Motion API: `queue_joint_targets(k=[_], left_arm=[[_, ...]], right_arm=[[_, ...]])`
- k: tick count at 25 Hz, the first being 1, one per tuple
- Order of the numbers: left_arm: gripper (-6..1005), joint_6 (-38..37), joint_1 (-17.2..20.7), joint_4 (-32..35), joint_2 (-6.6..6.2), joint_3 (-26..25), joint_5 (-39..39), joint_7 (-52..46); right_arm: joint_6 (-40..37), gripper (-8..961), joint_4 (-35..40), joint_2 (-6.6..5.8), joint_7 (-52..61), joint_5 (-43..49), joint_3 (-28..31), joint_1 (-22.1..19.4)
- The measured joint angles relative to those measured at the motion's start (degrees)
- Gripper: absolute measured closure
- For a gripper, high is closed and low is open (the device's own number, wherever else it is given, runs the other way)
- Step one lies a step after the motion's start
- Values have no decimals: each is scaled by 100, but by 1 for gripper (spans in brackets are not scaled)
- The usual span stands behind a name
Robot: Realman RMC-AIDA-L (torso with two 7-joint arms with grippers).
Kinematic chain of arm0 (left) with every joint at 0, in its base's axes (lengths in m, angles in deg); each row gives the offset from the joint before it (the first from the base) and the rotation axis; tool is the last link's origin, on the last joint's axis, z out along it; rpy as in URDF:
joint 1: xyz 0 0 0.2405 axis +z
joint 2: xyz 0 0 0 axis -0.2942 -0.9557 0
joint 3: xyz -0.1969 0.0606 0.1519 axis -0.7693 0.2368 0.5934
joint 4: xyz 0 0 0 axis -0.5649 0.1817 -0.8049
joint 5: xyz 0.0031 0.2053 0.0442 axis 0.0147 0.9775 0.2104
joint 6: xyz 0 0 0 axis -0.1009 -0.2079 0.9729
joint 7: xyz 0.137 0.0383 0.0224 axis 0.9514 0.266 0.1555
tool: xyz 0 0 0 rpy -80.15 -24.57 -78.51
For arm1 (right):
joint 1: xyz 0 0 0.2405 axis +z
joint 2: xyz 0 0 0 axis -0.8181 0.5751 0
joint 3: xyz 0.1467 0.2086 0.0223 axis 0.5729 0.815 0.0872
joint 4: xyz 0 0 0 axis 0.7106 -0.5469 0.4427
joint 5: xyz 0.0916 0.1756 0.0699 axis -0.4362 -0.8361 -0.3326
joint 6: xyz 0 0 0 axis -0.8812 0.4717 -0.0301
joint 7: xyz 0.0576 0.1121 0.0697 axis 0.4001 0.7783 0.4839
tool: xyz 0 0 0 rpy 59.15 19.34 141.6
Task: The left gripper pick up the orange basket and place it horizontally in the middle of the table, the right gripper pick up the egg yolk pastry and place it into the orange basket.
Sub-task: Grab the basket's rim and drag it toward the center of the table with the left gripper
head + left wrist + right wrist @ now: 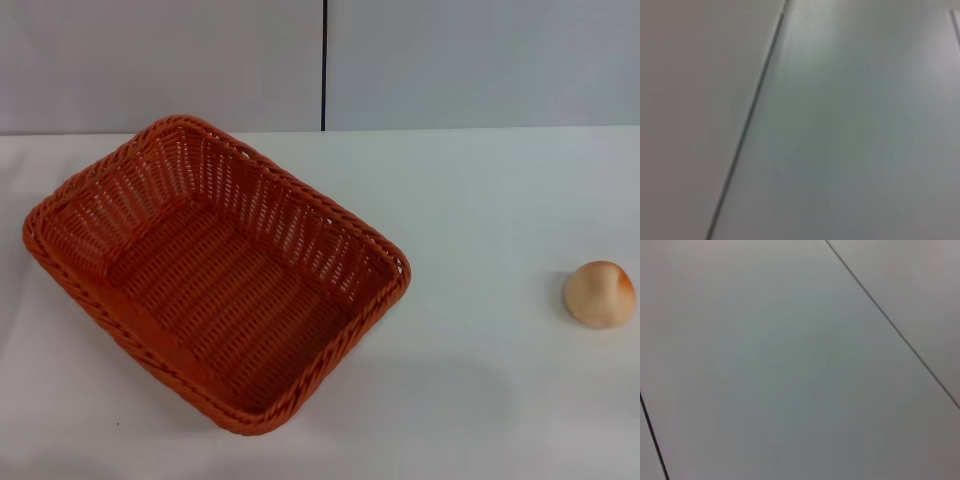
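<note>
The orange basket (215,270) lies on the left half of the white table (480,380) in the head view, turned at a slant with one corner toward the back and one toward the front. It holds nothing. The egg yolk pastry (599,293) sits alone near the table's right edge, well apart from the basket. Neither the left gripper nor the right gripper shows in any view. Both wrist views take in only plain grey panels crossed by thin dark seams.
A grey wall panel (450,60) with a vertical dark seam stands along the table's far edge. Bare white tabletop lies between the basket and the pastry.
</note>
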Motion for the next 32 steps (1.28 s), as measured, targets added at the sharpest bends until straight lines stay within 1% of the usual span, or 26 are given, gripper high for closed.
queue_joint_targets(k=[1,3,9,11,12,13,14,17,18,19,21,22,23,25,26,27,28,29,31,32], left_arm=[[320,6,10,96,-19,170,1,-108],[315,23,22,189,-21,245,3,-129],[300,104,68,242,-25,299,8,-399],[295,364,113,462,-48,418,8,-972],[292,623,175,785,-81,674,14,-1465],[290,623,175,785,-81,674,14,-1465],[287,851,239,1177,-143,1023,73,-1924],[280,1070,280,1697,-282,1458,348,-2436],[277,1156,274,1959,-377,1595,585,-2730],[275,1196,268,2077,-413,1626,719,-2896],[270,1391,228,2557,-517,1646,1232,-3636],[267,1457,215,2698,-541,1645,1381,-3848],[265,1792,146,3390,-604,1629,2125,-4834],[260,1981,83,3945,-621,1614,2751,-5493],[257,1981,83,3945,-621,1614,2751,-5493],[255,2106,-40,4442,-632,1603,3465,-6097],[252,2106,-40,4442,-632,1603,3465,-6097],[250,2191,-148,4771,-639,1595,4096,-6607],[245,2286,-406,5352,-639,1575,5119,-7452],[242,2295,-495,5524,-632,1574,5429,-7700]], right_arm=[[0,956,8,-1,0,0,-7,8],[0,956,20,-9,1,8,-20,32],[-2,956,22,-41,42,28,-146,98],[-2,955,22,-41,43,29,-181,101],[-2,955,21,-43,43,30,-215,102],[-2,955,20,-46,44,30,-242,102],[1,955,17,-52,45,31,-263,102],[36,955,7,-52,46,33,-294,112],[36,955,7,-52,46,33,-294,112],[84,955,5,-53,47,34,-356,121],[106,955,4,-55,47,34,-381,122],[152,955,3,-58,48,36,-408,127],[152,955,3,-58,48,36,-408,127],[200,955,-5,-59,49,39,-413,130],[200,955,-5,-59,49,39,-413,130],[229,955,-6,-60,50,45,-445,129],[229,955,-6,-60,50,45,-445,129],[240,955,0,-61,51,46,-485,124],[296,955,16,-76,54,48,-606,116],[331,955,16,-84,57,48,-640,120]])
